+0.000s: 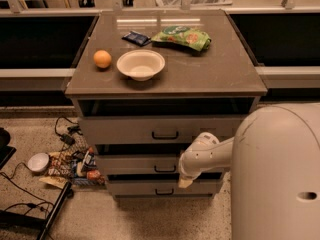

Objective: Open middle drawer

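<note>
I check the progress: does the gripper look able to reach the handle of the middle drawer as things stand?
Probably yes. The gripper hangs close to the right of, and slightly below, the black handle on the middle drawer, and nothing shows between them, so the way looks free.

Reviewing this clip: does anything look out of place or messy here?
Yes. On the floor left of the cabinet lies a heap of snack packets, tangled cables and a small white bowl, which looks like spilled clutter. The end effector hangs before the middle drawer, right of its handle.
</note>
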`<action>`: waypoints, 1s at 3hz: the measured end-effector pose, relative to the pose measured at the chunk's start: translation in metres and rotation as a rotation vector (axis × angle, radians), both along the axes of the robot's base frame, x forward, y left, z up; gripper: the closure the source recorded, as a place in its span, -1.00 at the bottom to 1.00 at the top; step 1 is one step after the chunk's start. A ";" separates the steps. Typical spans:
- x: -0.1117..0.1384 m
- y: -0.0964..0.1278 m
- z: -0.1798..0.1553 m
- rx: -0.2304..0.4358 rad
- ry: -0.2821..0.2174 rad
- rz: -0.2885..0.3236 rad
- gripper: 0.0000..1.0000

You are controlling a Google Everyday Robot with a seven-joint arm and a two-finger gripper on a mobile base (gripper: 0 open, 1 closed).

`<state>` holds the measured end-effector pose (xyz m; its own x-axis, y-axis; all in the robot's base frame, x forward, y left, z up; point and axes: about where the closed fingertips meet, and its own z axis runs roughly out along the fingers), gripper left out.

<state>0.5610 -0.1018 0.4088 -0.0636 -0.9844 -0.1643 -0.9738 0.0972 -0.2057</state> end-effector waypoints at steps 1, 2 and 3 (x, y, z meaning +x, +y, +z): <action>-0.010 -0.007 -0.002 0.000 0.010 -0.021 0.29; -0.010 -0.007 -0.002 0.000 0.010 -0.021 0.75; -0.010 -0.007 0.002 0.000 0.010 -0.021 1.00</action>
